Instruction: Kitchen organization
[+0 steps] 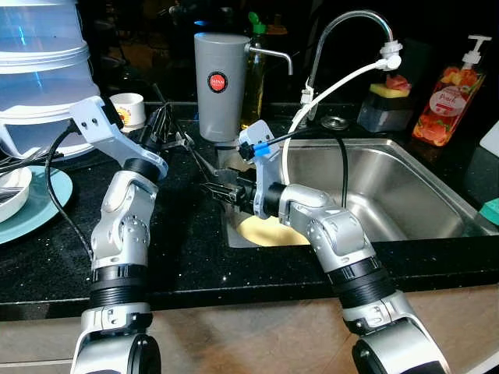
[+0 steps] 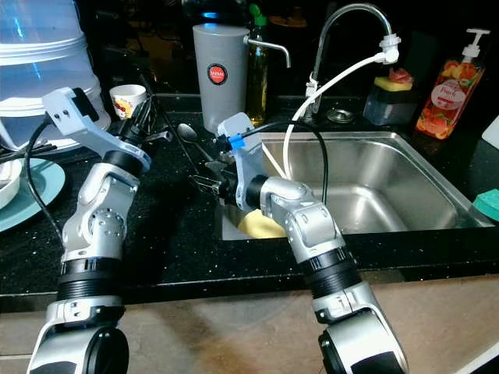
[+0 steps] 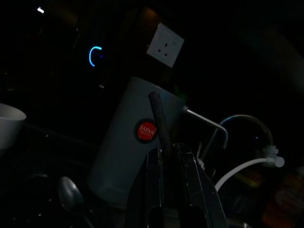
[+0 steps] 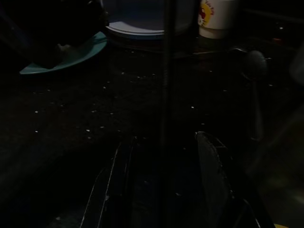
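Note:
A thin black chopstick (image 2: pixel 175 132) slants across the dark counter in front of the grey canister (image 1: pixel 221 86). My left gripper (image 1: pixel 165 128) is shut on it; its ridged end sticks out past the fingertips (image 3: pixel 159 121). My right gripper (image 1: pixel 212 189) hovers at the sink's left rim with its fingers (image 4: pixel 211 161) open. The chopstick (image 4: pixel 165 95) runs between them and touches neither. A metal spoon (image 2: pixel 185 132) lies on the counter just behind the right gripper.
A steel sink (image 1: pixel 405 156) with a tall faucet (image 1: pixel 351 23) lies to the right, with something pale yellow (image 1: pixel 265 231) at its bottom. On the left are a small printed cup (image 1: pixel 129 109), a teal plate (image 1: pixel 47 206) and stacked clear containers (image 1: pixel 39 62). A soap bottle (image 1: pixel 452 93) stands back right.

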Tool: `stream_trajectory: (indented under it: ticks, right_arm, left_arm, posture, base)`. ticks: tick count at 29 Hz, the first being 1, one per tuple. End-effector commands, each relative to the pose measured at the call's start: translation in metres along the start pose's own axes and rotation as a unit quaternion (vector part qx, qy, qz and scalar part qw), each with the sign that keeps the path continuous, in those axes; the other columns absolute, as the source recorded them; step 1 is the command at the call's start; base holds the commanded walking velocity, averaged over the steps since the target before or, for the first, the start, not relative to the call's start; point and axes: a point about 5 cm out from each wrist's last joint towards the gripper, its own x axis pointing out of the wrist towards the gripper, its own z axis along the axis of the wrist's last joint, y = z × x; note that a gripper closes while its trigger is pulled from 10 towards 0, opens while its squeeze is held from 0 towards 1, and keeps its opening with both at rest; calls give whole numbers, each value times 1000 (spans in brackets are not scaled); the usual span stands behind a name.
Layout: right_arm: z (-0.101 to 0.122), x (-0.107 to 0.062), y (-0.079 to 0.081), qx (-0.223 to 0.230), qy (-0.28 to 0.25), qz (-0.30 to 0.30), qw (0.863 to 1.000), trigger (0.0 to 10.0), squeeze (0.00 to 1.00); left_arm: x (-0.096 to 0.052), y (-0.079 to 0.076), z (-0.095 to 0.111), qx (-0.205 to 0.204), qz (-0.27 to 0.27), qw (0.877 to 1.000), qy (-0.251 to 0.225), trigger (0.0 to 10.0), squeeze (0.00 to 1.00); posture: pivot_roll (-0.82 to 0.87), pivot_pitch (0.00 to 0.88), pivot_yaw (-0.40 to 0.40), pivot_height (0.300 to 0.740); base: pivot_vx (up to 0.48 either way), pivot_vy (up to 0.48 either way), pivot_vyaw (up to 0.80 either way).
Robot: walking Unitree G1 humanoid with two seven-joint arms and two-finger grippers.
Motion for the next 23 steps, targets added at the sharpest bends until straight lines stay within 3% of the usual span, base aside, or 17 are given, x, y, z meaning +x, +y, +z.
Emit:
stream_trajectory:
  ticks: [1,9,10,11,12,23]
  right_arm:
    - [-8,3,3,14,4,5,1000,10000,0]
    - [-18,5,5,34,10,5,999,10000,0]
    - [-19,5,4,39,9,6,999,3647,0]
    - [-19,5,4,39,9,6,999,3647,0]
    - [-19,5,4,43,8,6,999,0,0]
    - [-19,4,2,50,3,5,999,0,0]
  left_arm:
    - [-1,-8,0,-7,-19,1000,-2,0,0]
    - [-3,-11,-1,-15,-23,1000,-2,0,0]
    - [-3,-11,-1,-16,-23,1000,-2,0,0]
    - [-3,-11,-1,-16,-23,1000,-2,0,0]
    - [-3,-11,-1,-16,-23,1000,-1,0,0]
    - [-3,-11,-2,-13,-23,1000,2,0,0]
  posture:
    - [53,0,-8,740]
    - [53,0,-14,740]
    - [53,0,-14,740]
    - [53,0,-14,740]
    - [53,0,-14,740]
    - [53,0,-13,740]
  base:
    - [0,0,0]
    - [0,0,0]
    - [0,0,0]
    - [0,0,0]
    - [0,0,0]
    - [0,0,0]
